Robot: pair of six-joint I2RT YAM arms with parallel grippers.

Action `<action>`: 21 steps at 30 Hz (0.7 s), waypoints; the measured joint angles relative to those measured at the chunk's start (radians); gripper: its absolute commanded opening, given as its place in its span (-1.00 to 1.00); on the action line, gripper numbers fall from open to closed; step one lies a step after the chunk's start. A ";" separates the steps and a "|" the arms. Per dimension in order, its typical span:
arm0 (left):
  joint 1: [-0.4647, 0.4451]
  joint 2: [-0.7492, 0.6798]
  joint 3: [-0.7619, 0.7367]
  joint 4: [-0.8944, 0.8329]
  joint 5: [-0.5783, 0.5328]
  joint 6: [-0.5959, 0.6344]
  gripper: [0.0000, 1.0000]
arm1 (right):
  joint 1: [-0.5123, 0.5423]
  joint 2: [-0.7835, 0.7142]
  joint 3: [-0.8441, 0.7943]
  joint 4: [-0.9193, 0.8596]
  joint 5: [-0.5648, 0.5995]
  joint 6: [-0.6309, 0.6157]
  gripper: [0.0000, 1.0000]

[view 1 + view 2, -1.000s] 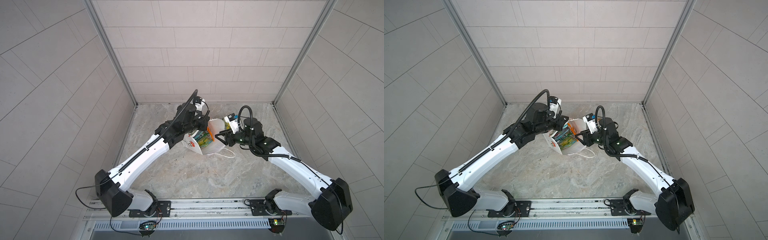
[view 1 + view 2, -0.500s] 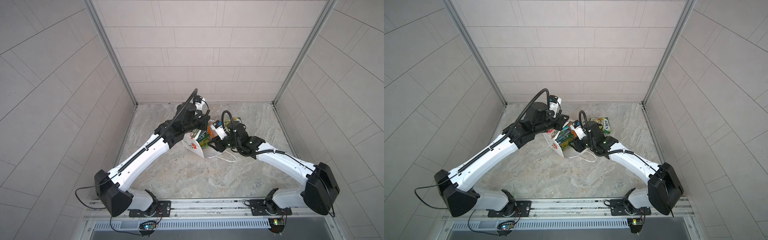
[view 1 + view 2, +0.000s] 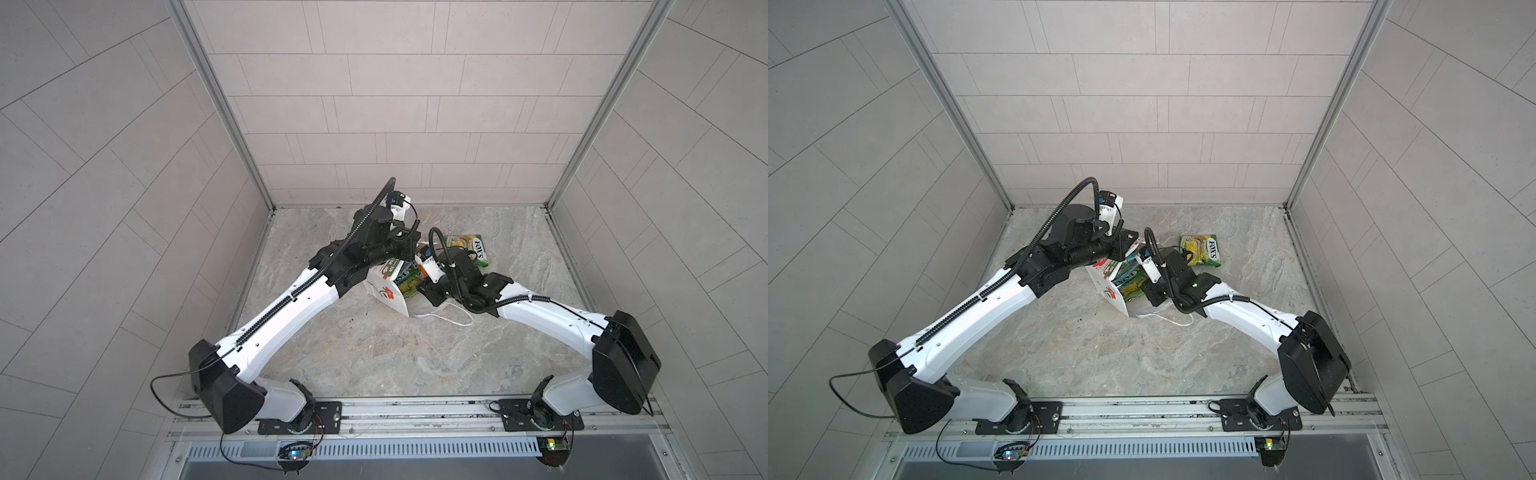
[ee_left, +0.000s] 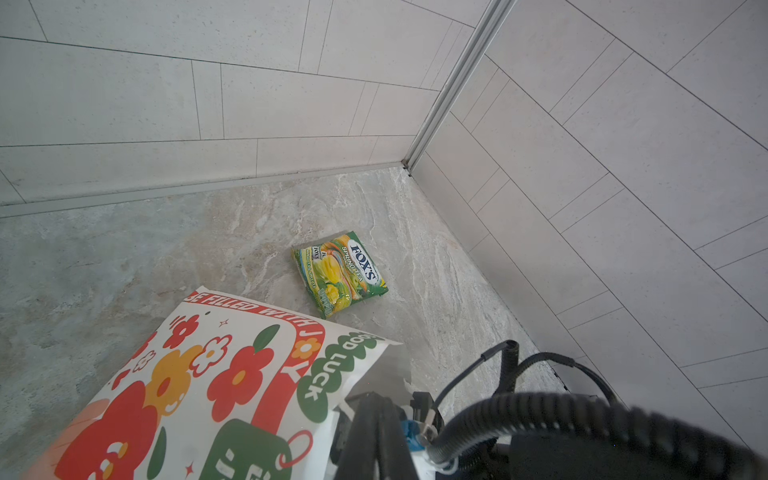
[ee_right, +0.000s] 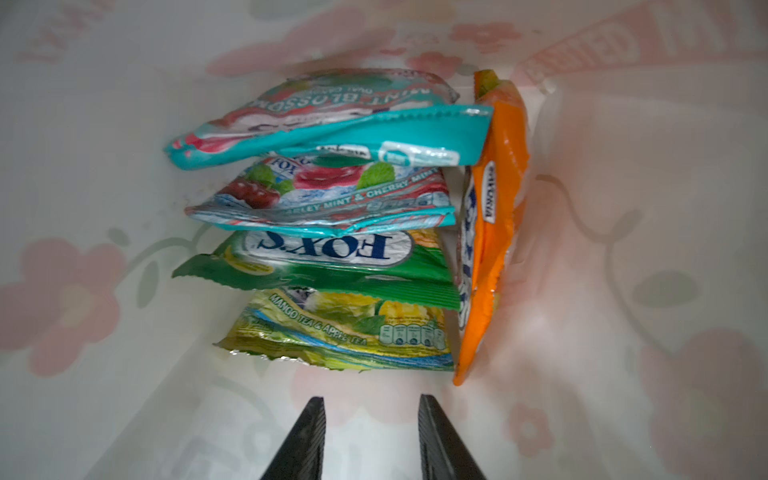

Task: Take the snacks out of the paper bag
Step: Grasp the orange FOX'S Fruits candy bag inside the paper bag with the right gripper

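Where snacks (image 5: 332, 266) lie, right end effector (image 5: 372, 399) parted, empty

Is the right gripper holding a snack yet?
No, the right gripper is open and empty inside the paper bag, short of the snacks.

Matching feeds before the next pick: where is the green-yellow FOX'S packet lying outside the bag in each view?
In a top view: the green-yellow FOX'S packet lies right of the paper bag, farther back.
In a top view: same place, right of the bag.
Left wrist view: just beyond the bag's flowered face.
Right wrist view: not in it; only packets inside the bag show.
Shared landmark: the paper bag.
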 measured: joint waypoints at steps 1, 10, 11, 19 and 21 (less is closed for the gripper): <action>0.000 0.000 0.000 0.000 0.000 0.000 -1.00 | 0.000 0.005 0.000 0.005 0.023 0.000 -0.22; 0.000 0.000 0.000 -0.001 0.001 0.001 -1.00 | 0.000 0.091 0.043 0.030 0.161 0.012 -0.24; 0.000 0.000 0.000 -0.001 0.001 0.001 -1.00 | 0.000 0.100 0.048 0.032 0.171 0.014 -0.25; 0.000 0.000 0.000 -0.002 0.004 0.001 -1.00 | 0.000 0.154 0.054 0.059 0.217 0.023 -0.26; 0.000 0.000 0.001 -0.002 0.005 0.001 -1.00 | 0.000 0.169 0.061 0.064 0.224 0.023 -0.25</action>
